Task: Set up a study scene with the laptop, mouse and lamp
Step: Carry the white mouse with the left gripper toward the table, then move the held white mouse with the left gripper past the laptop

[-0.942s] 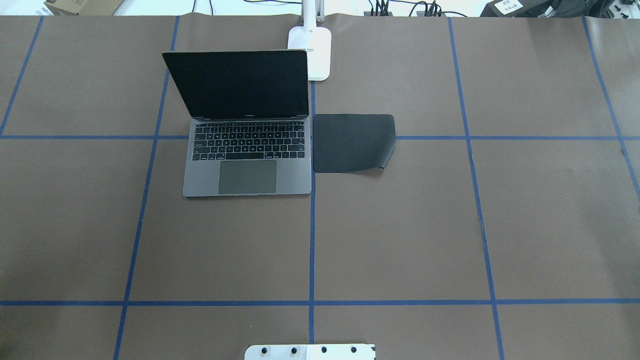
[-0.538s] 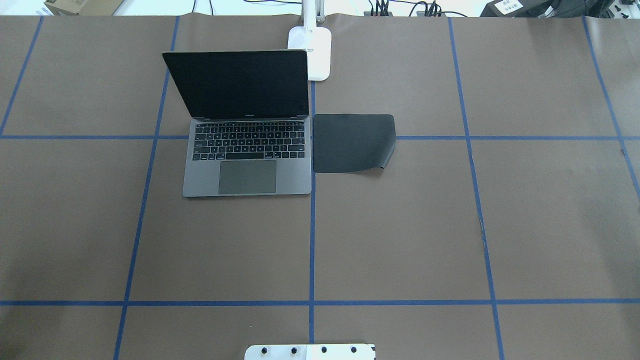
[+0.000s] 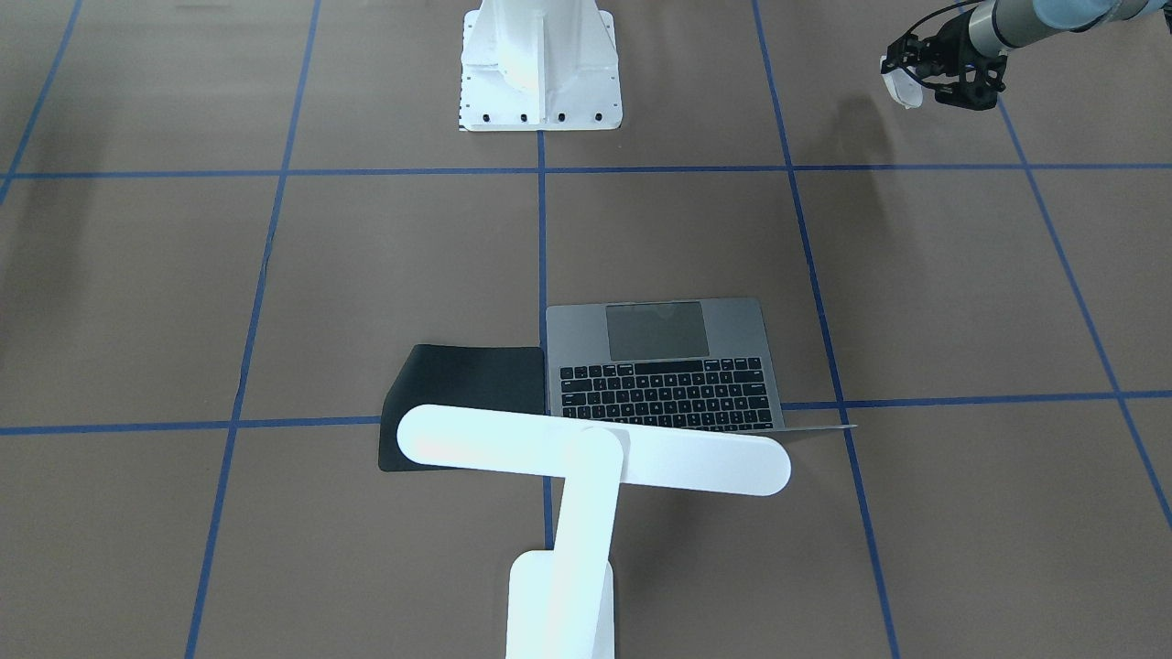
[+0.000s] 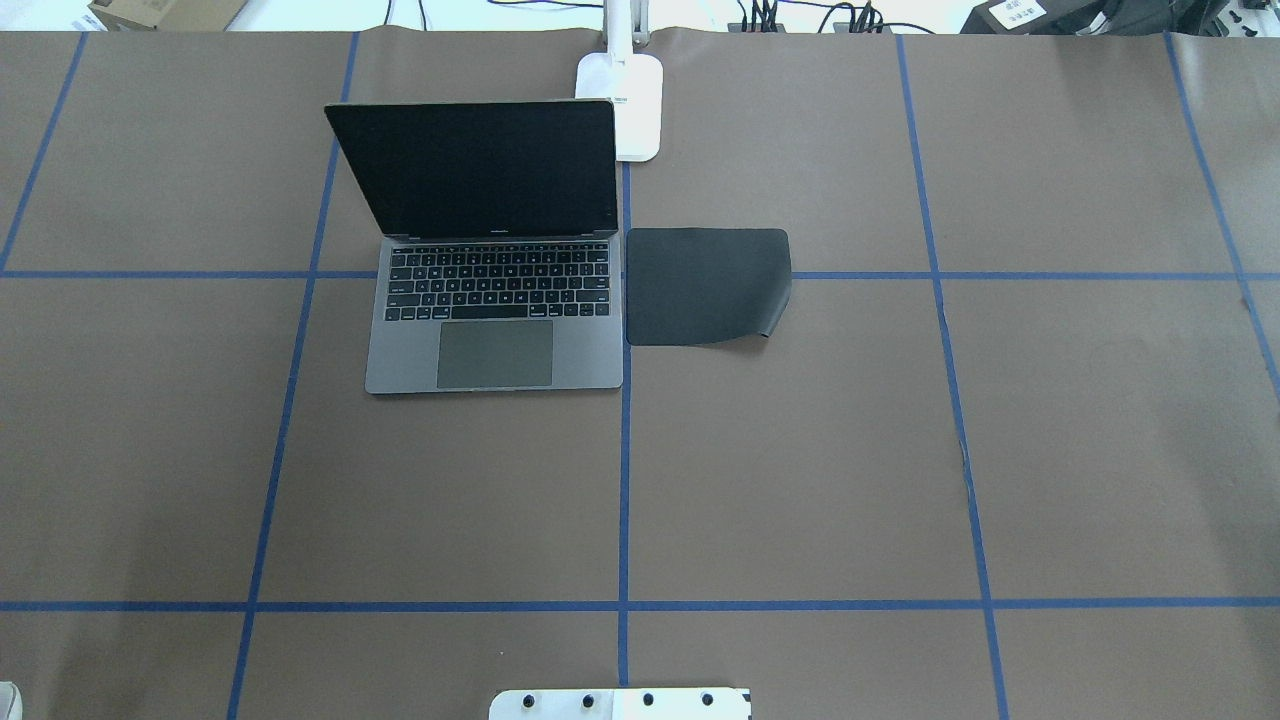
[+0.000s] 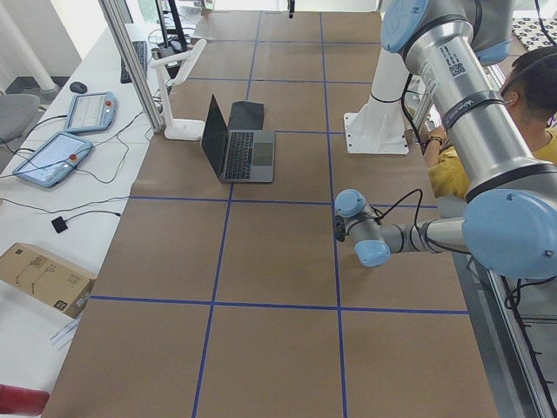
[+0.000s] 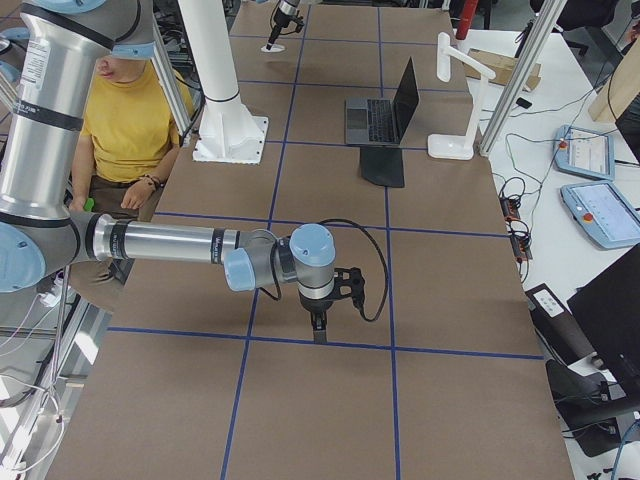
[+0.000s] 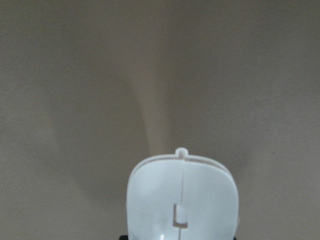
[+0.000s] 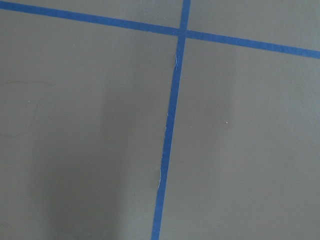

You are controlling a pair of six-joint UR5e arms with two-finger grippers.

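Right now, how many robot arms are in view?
2. The left arm is at the left end of the table, its claw holding the mouse. The right arm reaches low over the right end. None seems hidden.

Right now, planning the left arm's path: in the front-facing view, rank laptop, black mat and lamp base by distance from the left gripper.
1. laptop, view's centre-right.
2. black mat, directly view-left of it.
3. lamp base, bottom edge, centre.
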